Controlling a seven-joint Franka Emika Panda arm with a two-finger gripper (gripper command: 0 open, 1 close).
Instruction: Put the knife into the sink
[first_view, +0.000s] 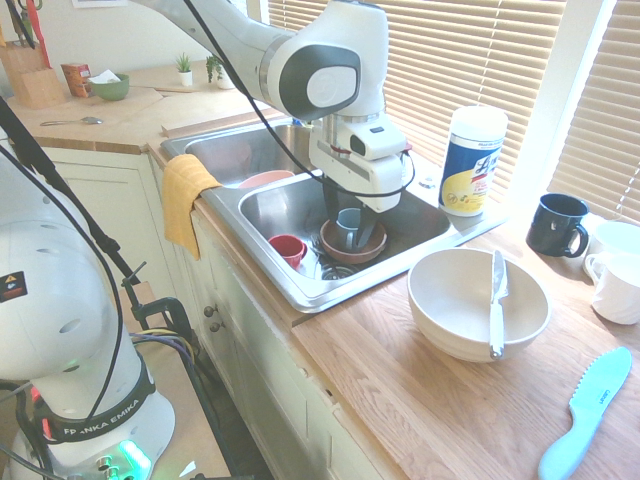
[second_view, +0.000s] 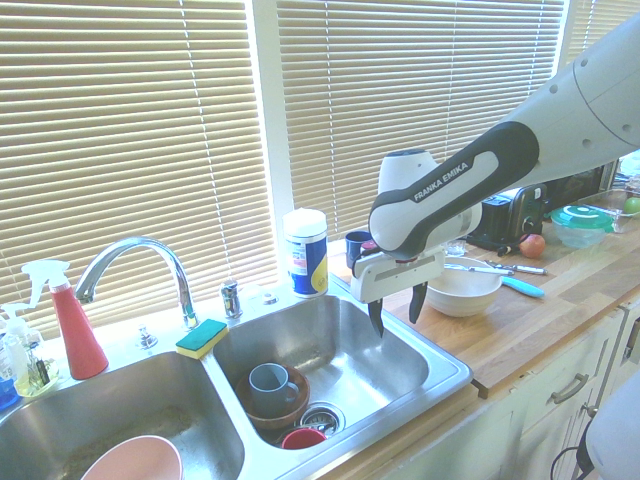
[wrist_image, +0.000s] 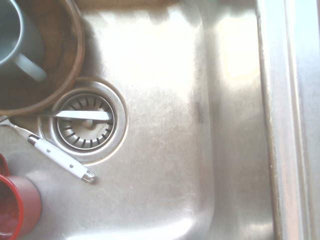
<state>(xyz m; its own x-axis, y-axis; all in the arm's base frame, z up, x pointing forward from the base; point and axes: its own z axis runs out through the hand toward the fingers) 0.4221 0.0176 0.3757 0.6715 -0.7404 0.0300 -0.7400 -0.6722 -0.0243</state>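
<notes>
Our FRANKA EMIKA arm (second_view: 465, 185) holds its empty claw (second_view: 397, 312) wide open over the sink (second_view: 330, 355), near the wipes tub (second_view: 306, 254).

The knife (first_view: 497, 310) is a slim, one-piece-looking table knife with a silvery blade and a pale handle ending in a shiny cap. It lies across the open top of the wide white bowl (first_view: 470, 320), reaching from rim to rim, with the handle's end jutting just over the rim. The bowl stands on the wooden surface (first_view: 375, 385), near the sink (second_view: 335, 335), so the knife is outside the basins. The sink is grey stainless steel, set into the surface, with two rounded rectangular basins side by side and a curved chrome faucet (second_view: 165, 250). A round slotted strainer (wrist_image: 86, 121) sits in the basin nearer the bowl.
</notes>
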